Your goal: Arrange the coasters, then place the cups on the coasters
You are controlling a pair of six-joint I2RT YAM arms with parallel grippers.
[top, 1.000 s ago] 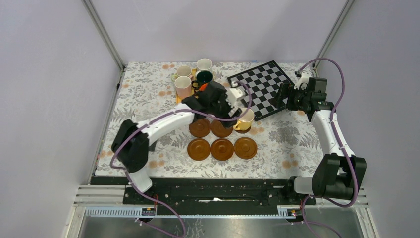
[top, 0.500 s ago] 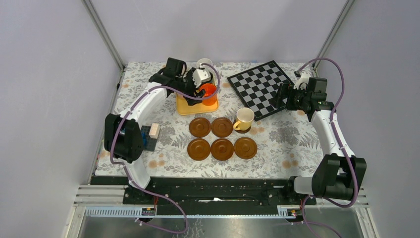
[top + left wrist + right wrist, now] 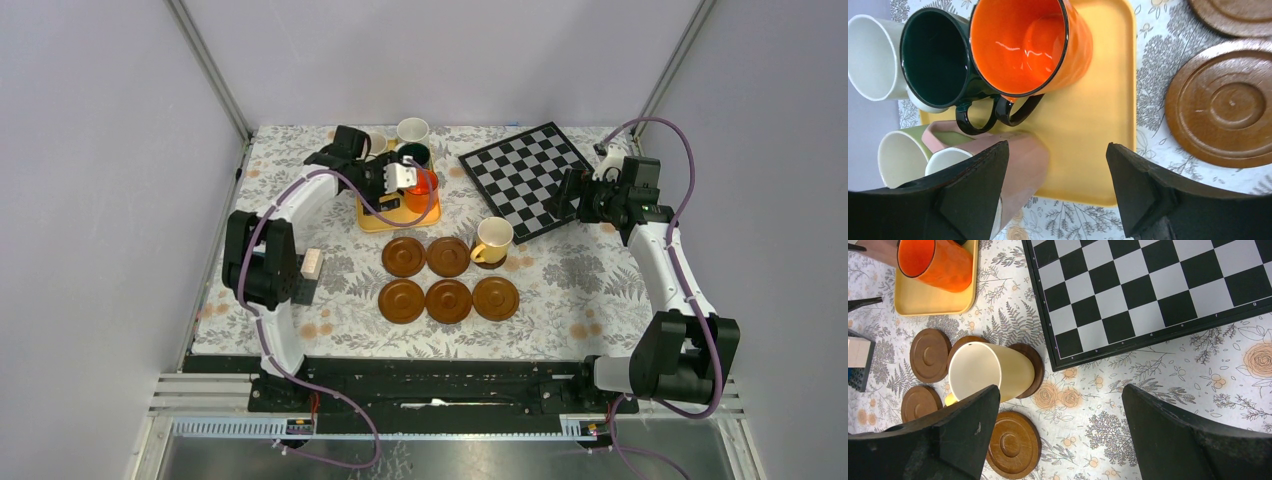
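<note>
- Top view: left gripper (image 3: pixel 405 178) low over the yellow tray (image 3: pixel 385 218), toward the far-left corner of the floral-printed desk (image 3: pixel 600 290); finger spread hard to read from here.
- Orange cup (image 3: pixel 423 190) on the tray; dark green cup (image 3: pixel 413 153) and white cup (image 3: pixel 412 130) just behind it, nearer the far edge; the rest of the cluster masked by the arm.
- Five reddish-brown coasters (image 3: pixel 448 300) mid-desk, round, rimmed, wooden, in two rows; yellow cup (image 3: pixel 493 238) upright on a darker coaster (image 3: pixel 492 262), mostly covered.
- Right gripper (image 3: pixel 566 196) above the near-right edge of the chessboard (image 3: pixel 520 170), toward the desk's right edge.
- Left wrist view: black fingers (image 3: pixel 973 195) spread wide, released, clasping nothing; pink cup (image 3: pixel 1020 162) partly behind one finger; pale green cup (image 3: pixel 895 155) beside it, cut off below; glossy orange glaze inside and out, black rims and handles, smooth matte tray, turned rings on the coaster.
- Right wrist view: fingers wide apart, empty; below, yellow cup with pale inside, handle barely showing; glossy black-and-white squares; beige block (image 3: pixel 858 351) cut off at the frame's left edge.
</note>
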